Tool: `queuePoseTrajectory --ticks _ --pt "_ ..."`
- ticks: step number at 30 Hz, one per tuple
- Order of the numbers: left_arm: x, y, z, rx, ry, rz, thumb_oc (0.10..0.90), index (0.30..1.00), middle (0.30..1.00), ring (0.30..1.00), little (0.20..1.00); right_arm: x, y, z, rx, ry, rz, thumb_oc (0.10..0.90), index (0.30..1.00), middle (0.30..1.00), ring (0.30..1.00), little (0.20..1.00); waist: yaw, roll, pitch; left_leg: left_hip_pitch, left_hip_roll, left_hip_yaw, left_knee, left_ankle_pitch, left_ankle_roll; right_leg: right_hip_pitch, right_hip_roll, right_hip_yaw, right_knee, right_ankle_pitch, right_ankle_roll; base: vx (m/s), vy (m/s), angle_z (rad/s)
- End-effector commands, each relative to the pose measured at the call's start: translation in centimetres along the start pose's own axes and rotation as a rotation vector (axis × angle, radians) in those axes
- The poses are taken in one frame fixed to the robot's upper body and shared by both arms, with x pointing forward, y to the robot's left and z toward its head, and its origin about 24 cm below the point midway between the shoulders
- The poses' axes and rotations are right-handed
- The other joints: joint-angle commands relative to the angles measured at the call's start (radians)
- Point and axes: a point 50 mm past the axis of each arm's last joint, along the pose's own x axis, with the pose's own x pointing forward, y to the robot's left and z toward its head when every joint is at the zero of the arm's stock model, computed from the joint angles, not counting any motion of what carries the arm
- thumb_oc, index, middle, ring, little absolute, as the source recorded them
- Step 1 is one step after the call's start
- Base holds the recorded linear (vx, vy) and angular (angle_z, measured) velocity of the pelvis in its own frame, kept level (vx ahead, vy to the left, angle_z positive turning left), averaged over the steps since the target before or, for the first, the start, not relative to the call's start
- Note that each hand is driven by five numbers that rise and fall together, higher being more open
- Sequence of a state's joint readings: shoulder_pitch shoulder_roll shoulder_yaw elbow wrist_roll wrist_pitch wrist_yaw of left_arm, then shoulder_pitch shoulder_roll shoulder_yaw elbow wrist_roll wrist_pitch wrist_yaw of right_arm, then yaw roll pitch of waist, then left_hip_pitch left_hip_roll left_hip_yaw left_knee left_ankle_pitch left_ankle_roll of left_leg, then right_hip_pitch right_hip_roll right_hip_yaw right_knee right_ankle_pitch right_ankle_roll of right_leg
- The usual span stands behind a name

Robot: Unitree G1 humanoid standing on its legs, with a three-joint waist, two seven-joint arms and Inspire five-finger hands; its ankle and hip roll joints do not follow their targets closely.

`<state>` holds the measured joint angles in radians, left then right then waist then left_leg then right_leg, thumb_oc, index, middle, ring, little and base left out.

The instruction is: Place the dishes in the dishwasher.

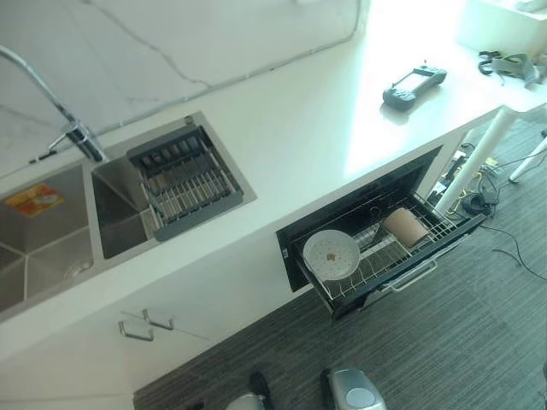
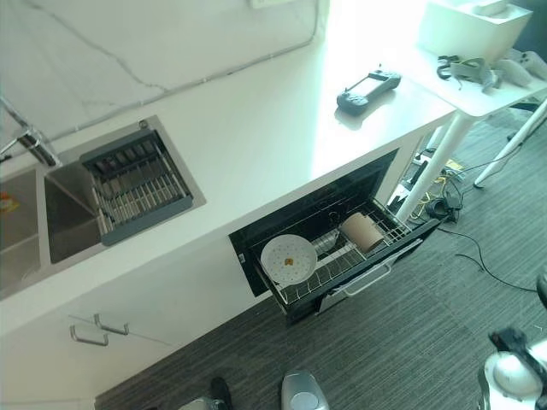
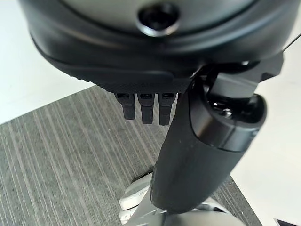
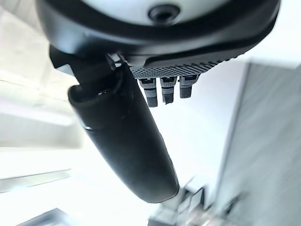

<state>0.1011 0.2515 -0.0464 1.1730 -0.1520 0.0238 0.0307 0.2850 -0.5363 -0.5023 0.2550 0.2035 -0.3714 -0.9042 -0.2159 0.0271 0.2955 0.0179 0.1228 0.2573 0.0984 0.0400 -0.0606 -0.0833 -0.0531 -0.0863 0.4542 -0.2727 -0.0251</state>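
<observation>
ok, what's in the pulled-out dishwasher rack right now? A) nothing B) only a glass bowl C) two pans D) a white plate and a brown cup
D: the open dishwasher rack holds a white plate towards the sink end and a brown cup lying on its side at the other end.

Both head cameras look steeply down from above the white worktop [image 1: 282, 137], sharing the sink [image 1: 51, 231], the pulled-out dishwasher rack [image 2: 342, 256] and the grey floor [image 2: 410, 342]. Each wrist camera sits very close behind its own hand, left hand [image 3: 197, 141] over floor, right hand [image 4: 122, 136] before pale surfaces.
</observation>
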Motion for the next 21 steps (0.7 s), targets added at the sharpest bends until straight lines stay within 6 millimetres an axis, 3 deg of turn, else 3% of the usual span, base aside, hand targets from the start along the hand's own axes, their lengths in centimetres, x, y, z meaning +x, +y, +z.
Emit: queuePoseTrajectory --ticks 1,4,5,7,12,14,15,21 --pt "0.2 0.3 2.7 -0.003 -0.090 -0.011 0.800 0.900 0.900 0.900 0.900 2.6 0.4 3.9 0.143 -0.177 -0.135 0.800 0.900 0.900 0.900 0.900 -0.010 -0.009 0.037 0.011 -0.012 0.002 0.202 -0.282 0.050 0.091 0.012 -0.037 -0.138 -0.021 0.000 0.09 0.084 -0.14" --pt "0.3 -0.2 3.4 -0.019 -0.111 -0.027 0.800 0.900 0.900 0.900 0.900 2.0 -0.3 0.7 0.064 -0.064 -0.128 0.800 0.900 0.900 0.900 0.900 -0.011 0.004 0.038 0.015 -0.020 0.006 0.202 -0.288 0.050 0.079 0.004 -0.051 -0.101 -0.040 -0.005 0.10 0.077 -0.01" --pt "0.3 -0.3 3.9 -0.024 -0.138 -0.041 0.800 0.900 0.900 0.900 0.900 0.7 -0.3 -2.0 0.017 0.028 -0.084 0.800 0.900 0.900 0.900 0.900 -0.002 0.006 0.048 0.013 -0.034 0.012 0.202 -0.284 0.058 0.061 -0.003 -0.062 -0.047 -0.061 -0.011 0.10 0.044 -0.01" --pt "0.2 -0.4 5.3 -0.022 -0.192 -0.043 0.800 0.900 0.900 0.900 0.900 -0.6 0.6 -3.7 -0.008 0.098 -0.025 0.800 0.900 0.900 0.900 0.900 0.016 0.008 0.074 -0.041 -0.035 0.021 0.267 -0.304 0.067 0.016 -0.013 -0.082 0.032 -0.092 -0.020 -0.01 0.014 0.01" --pt "0.0 0.1 7.5 -0.054 -0.268 -0.031 0.800 0.900 0.900 0.900 0.900 -1.9 4.0 -3.7 -0.003 0.100 0.108 0.800 0.900 0.900 0.900 0.900 0.051 0.014 0.135 -0.198 -0.034 -0.003 0.437 -0.335 0.084 -0.108 -0.032 -0.087 0.190 -0.137 -0.042 -0.12 -0.009 0.08" --pt "0.0 0.1 7.5 -0.053 -0.264 -0.033 0.800 0.900 0.900 0.900 0.900 -2.4 5.3 -3.5 -0.002 0.103 0.166 0.800 0.900 0.900 0.900 0.900 0.064 0.017 0.155 -0.246 -0.036 -0.016 0.487 -0.337 0.087 -0.143 -0.037 -0.090 0.238 -0.149 -0.050 -0.09 -0.022 0.24" --pt "0.0 -0.3 6.8 -0.045 -0.248 -0.048 0.800 0.900 0.900 0.900 0.900 -3.3 7.3 -3.1 -0.015 0.070 0.288 0.800 0.900 0.900 0.900 0.900 0.082 0.026 0.179 -0.291 -0.044 -0.028 0.527 -0.328 0.085 -0.178 -0.043 -0.093 0.291 -0.166 -0.060 -0.05 -0.016 0.29" --pt "-0.1 -0.8 6.5 -0.035 -0.263 -0.075 0.800 0.900 0.900 0.900 0.900 -4.3 10.0 -2.5 -0.045 0.035 0.450 0.800 0.900 0.900 0.900 0.900 0.109 0.042 0.205 -0.331 -0.056 -0.047 0.546 -0.306 0.079 -0.212 -0.055 -0.098 0.332 -0.178 -0.069 -0.02 0.012 0.14"
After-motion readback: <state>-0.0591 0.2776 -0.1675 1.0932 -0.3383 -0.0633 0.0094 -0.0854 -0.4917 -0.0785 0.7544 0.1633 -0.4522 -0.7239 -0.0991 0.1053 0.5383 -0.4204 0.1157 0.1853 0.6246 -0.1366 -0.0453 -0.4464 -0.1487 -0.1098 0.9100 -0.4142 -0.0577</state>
